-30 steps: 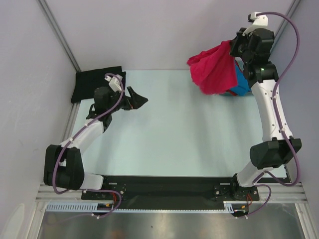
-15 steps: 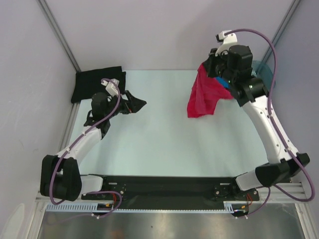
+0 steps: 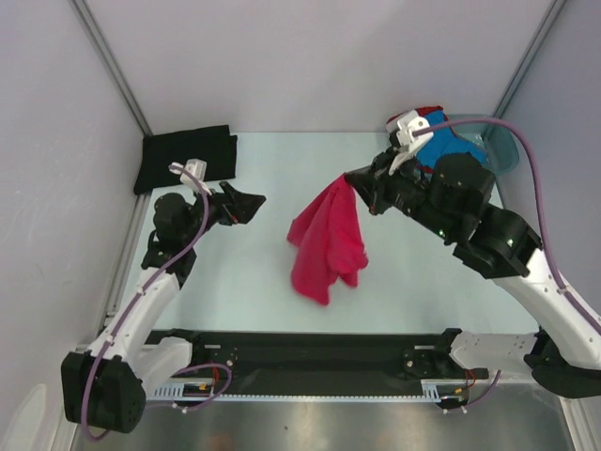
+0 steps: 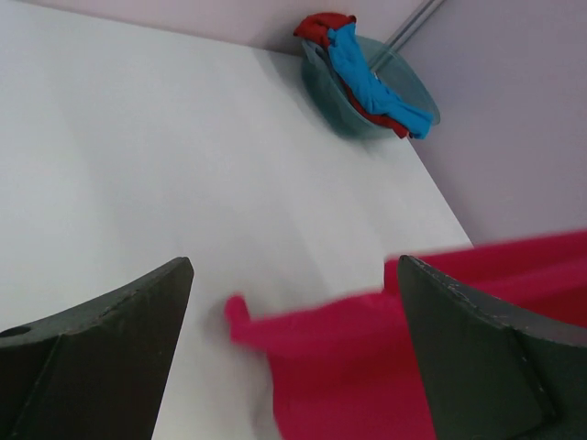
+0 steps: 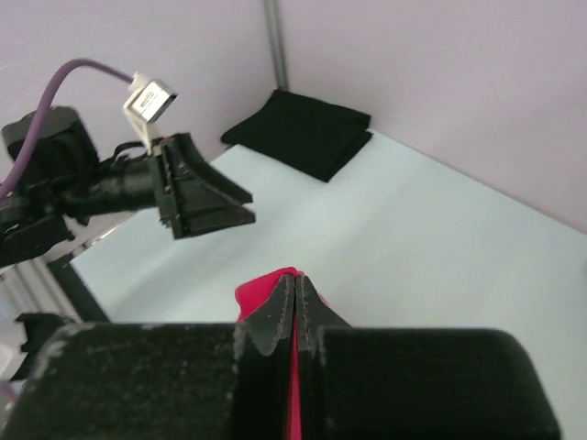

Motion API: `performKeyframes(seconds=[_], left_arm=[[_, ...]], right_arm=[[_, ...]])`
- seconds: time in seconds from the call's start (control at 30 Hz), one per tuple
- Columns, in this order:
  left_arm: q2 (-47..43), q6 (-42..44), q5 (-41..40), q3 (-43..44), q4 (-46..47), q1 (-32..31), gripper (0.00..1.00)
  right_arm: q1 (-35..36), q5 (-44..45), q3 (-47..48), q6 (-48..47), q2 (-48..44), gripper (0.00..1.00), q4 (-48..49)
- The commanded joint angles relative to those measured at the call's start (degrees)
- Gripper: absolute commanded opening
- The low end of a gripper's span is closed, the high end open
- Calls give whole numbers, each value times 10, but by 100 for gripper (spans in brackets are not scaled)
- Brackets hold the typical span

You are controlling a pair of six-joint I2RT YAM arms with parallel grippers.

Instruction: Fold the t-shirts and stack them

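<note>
Plain magenta-pink tee [image 3: 327, 242]; blk tee [image 3: 186, 155]; blue tee [image 4: 367, 78] & red tee [image 4: 321, 22]; teal see-thru basin [image 3: 498, 148]; pale-mint table [image 3: 282, 169].

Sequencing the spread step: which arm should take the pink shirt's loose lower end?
Left, probably. The left tool is open, empty and pointed at the magenta-pink t-shirt; the right tool is shut on that shirt's upper end.
</note>
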Motion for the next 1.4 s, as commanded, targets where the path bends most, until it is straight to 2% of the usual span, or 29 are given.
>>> performKeyframes(seconds=[0.0, 0.2, 0.33, 0.4, 0.43, 0.63, 0.83, 1.0, 1.17, 1.37], left_arm=[[-50, 12, -30, -8, -22, -5, 100], [-93, 19, -48, 2, -52, -4, 100], [-97, 20, -52, -3, -50, -5, 100], [-89, 18, -52, -7, -44, -5, 100], [-86, 17, -52, -8, -42, -5, 100], [-60, 16, -49, -21, -21, -5, 100], [-22, 7, -11, -42, 32, -6, 100], [56, 10, 20, -52, 56, -35, 100], [134, 11, 37, -84, 87, -75, 100], [215, 10, 6, -124, 120, -161, 100]], right_arm=[[59, 39, 1, 8, -41, 0, 1], [87, -15, -2, 19, -83, 0, -6], [86, 40, -64, 3, -82, 0, 12], [78, 96, -113, -12, -55, 0, 29], [73, 96, -126, -10, -43, 0, 36], [-7, 66, -217, -1, 69, 0, 116], [-110, 58, -243, 13, 152, 0, 160], [-183, 78, -242, 7, 174, 0, 185], [-227, 110, -229, 6, 175, 0, 177], [-254, 88, -229, 5, 162, 0, 170]])
